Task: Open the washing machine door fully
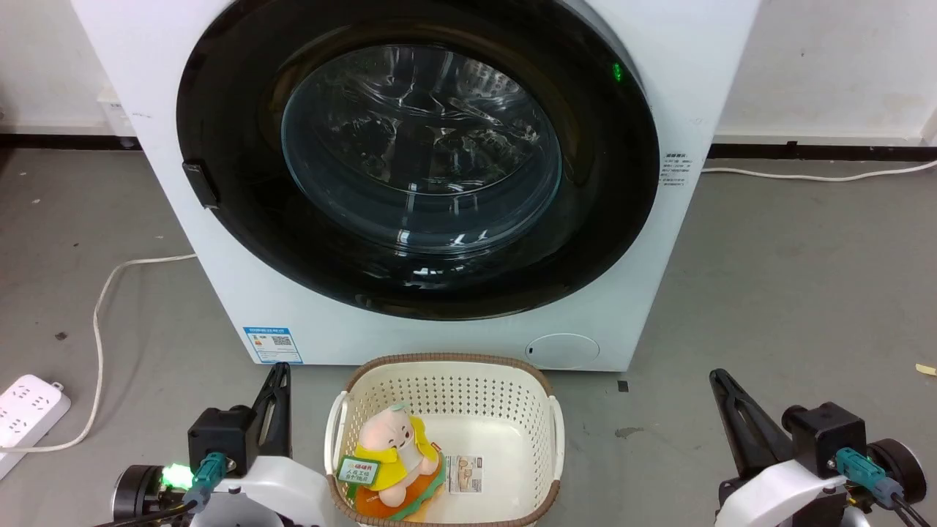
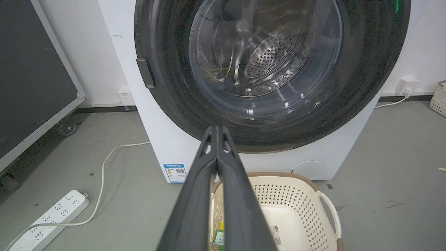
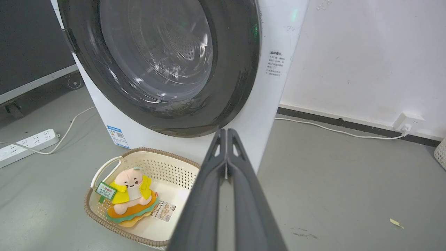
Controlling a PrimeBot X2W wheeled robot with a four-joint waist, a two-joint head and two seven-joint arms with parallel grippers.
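While door [image 1: 417, 157] is shut & left hand [image 1: 280, 368], right hand [image 1: 717, 376] sit pressed together below it, best hook tab [image 1: 200, 184] on door's left edge w/ left hand, pull wide.

Bright, even light, soft shadows; glare streaks the washing machine door [image 1: 421, 146] (wrist views bow outward)

The left claw [image 1: 280, 373] sits low at the left, dark fingers pressed together and pointing forward. The right claw [image 1: 719, 380] mirrors it at the right, fingers likewise together.
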